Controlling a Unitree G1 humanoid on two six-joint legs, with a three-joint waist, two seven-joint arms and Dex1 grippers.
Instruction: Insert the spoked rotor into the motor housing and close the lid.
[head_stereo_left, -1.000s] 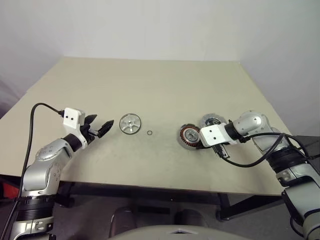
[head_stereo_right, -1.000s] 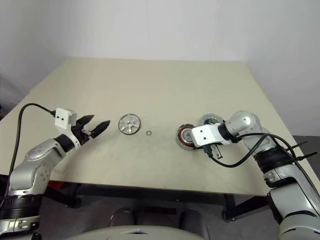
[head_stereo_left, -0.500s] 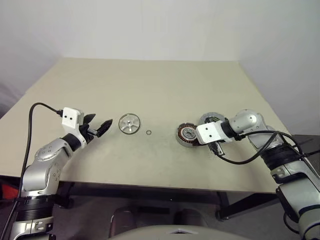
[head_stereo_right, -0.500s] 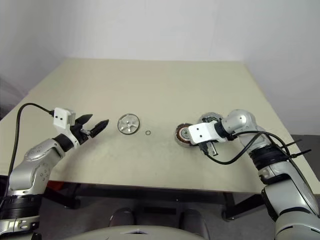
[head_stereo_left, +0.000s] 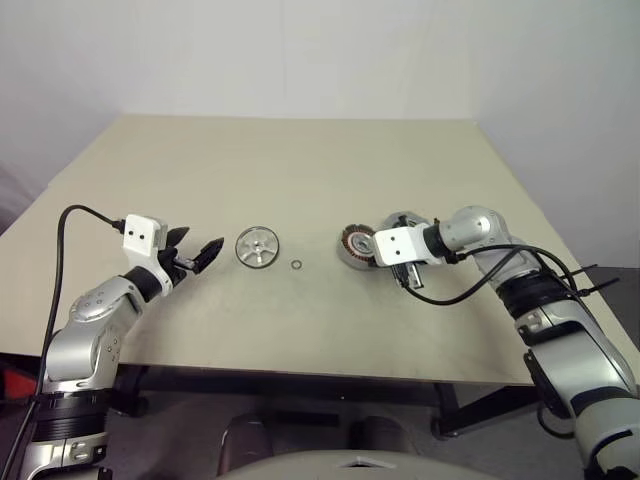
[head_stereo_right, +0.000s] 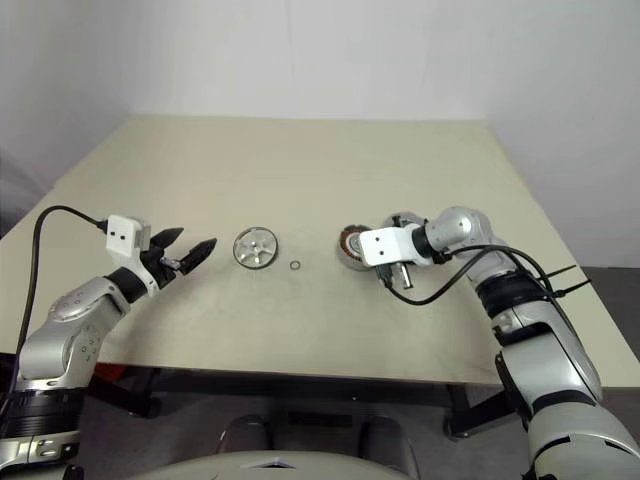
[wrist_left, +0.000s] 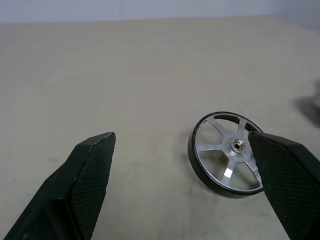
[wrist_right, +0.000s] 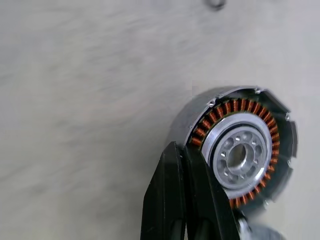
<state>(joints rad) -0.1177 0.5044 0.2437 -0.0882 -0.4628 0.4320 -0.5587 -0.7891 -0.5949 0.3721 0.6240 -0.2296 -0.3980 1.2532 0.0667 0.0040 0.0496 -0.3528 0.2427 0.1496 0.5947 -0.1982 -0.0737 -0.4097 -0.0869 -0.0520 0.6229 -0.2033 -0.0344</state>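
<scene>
On the beige worktop (head_stereo_left: 300, 180), the right claw (wrist_right: 186, 176) has its two black fingers pressed together, tips pinching the rim of the motor housing (head_stereo_left: 357, 246), whose copper windings and silver hub face up. It holds the housing by that thin rim; this looks like dragging the housing into position, not just nudging it. Just behind the housing lies another round part (head_stereo_left: 405, 221), probably the lid, mostly hidden by the arm. Over to the left, the spoked rotor (head_stereo_left: 258, 247) sits flat on the worktop, untouched, with a small ring (head_stereo_left: 298, 265) between it and the housing. The left claw (head_stereo_left: 197, 257) hovers just beside the rotor, spread wide. So insertion hasn't begun. Next, that spread claw must close on the rotor's rim and carry it across to the housing.
</scene>
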